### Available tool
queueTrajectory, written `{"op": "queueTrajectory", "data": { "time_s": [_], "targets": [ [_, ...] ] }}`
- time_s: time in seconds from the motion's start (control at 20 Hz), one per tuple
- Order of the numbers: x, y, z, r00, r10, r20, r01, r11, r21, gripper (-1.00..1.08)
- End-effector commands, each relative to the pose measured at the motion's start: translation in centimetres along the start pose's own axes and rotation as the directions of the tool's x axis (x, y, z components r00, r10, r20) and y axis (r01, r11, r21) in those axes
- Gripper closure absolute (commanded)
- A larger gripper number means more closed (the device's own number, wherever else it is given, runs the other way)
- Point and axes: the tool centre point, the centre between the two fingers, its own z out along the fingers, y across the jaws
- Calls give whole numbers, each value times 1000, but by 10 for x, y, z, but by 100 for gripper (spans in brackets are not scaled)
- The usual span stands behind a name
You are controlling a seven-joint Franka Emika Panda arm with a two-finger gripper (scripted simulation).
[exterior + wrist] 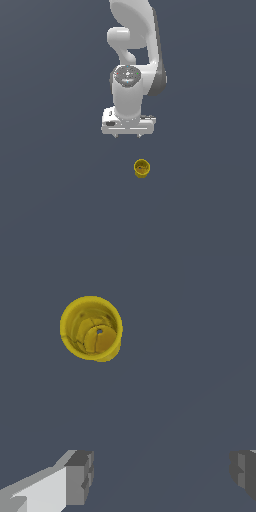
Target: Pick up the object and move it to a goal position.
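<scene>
Hanging wide open right now, my fingers (80, 478) are spread with nothing but bare floor between the two grey pads, so I'm holding zilch. Both pads look blocky and flat-faced, dull grey with little ridges, on white arms. My gripper (160, 476) is pointed straight down, which I figure is just the ready pose for a top-down grab.

Next thing out is the object (91, 328), a little yellow cup, standing upright on the floor with its open mouth facing up at my wrist camera. It isn't between my pads at all; it sits off ahead of them, well clear. In the exterior view the cup (141, 168) is below my gripper (128, 134) in the picture and slightly toward that view's right, not touching.

Shape-wise it's a short round cylinder, hollow, thin walled, with a smooth rim and some seams and a tiny dot down inside (could be a hole, too small to tell). Way narrower than my spread, so my guess is it'll fit easily once I'm centred over it.

Everything else is flat slate-grey ground (50, 200), featureless. No goal marker showing anywhere that I can spot.
</scene>
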Motion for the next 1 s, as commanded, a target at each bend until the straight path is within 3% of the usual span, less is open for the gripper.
{"op": "queueTrajectory", "data": {
  "time_s": [0.0, 0.4, 0.95],
  "targets": [
    [0, 0, 0, 1000, 0, 0, 0, 1000, 0, -92],
    [-4, -32, 3, 998, -63, 24, 63, 998, -2, -92],
    [10, -35, 7, 1000, -16, 17, 16, 1000, -1, -92]
  ]
}}
